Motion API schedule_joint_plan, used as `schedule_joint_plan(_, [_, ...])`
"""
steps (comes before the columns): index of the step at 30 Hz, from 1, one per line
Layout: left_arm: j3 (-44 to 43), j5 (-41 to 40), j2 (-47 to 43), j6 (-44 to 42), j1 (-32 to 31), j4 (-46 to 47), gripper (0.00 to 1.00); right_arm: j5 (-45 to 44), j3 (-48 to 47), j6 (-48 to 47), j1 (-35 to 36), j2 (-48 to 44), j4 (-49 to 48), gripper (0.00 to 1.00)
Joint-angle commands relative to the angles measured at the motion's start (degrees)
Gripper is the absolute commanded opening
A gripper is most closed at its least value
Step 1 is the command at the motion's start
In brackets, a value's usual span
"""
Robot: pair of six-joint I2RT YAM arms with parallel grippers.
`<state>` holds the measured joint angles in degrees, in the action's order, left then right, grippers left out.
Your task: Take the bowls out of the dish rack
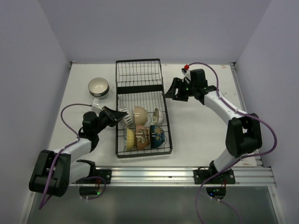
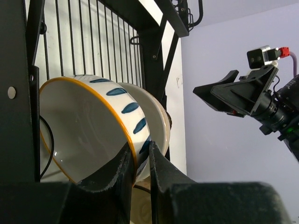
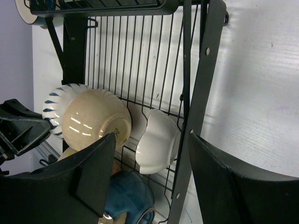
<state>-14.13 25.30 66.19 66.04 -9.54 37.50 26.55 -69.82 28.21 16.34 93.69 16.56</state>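
My left end effector (image 2: 142,151) pinched the rim of the blue-striped bowl (image 2: 88,121), which stood in the dish rack's (image 1: 140,74) near section. My right end effector (image 1: 168,92) hovered partly open at the rack's right edge.

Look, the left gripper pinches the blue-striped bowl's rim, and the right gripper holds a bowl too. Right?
Only the left gripper pinches the blue-striped bowl. The right gripper is open and holds nothing, as the right wrist view shows.
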Motion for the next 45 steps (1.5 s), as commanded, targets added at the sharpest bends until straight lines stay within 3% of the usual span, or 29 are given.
schedule_joint_plan(1, [0.51, -3.24, -1.95, 3.39, -0.04, 10.13, 0.00, 0.44, -1.28, -1.05, -0.34, 0.09, 0.14, 0.67])
schedule_joint_plan(15, [3.14, -2.63, 3.59, 10.78, -0.04, 24.64, 0.00, 0.35, -1.19, -1.22, -0.34, 0.35, 0.14, 0.67])
schedule_joint_plan(31, [-3.62, -0.17, 2.98, 5.77, -0.04, 20.69, 0.00, 0.53, -1.19, -1.40, -0.34, 0.44, -0.03, 0.67])
schedule_joint_plan(34, [-6.43, 1.06, 1.84, 3.32, 0.05, 18.41, 0.00, 0.70, -1.11, -1.40, -0.34, 0.35, -0.03, 0.67])
schedule_joint_plan(37, [-11.43, 1.24, -1.58, -3.16, 0.31, 10.17, 0.00, 0.61, -1.10, -1.49, -0.34, 0.09, -0.12, 0.67])
schedule_joint_plan(45, [-29.88, 0.63, -8.53, -24.63, 3.38, -19.01, 0.00, 1.14, -0.75, -1.14, -0.34, -0.09, -0.91, 0.67])
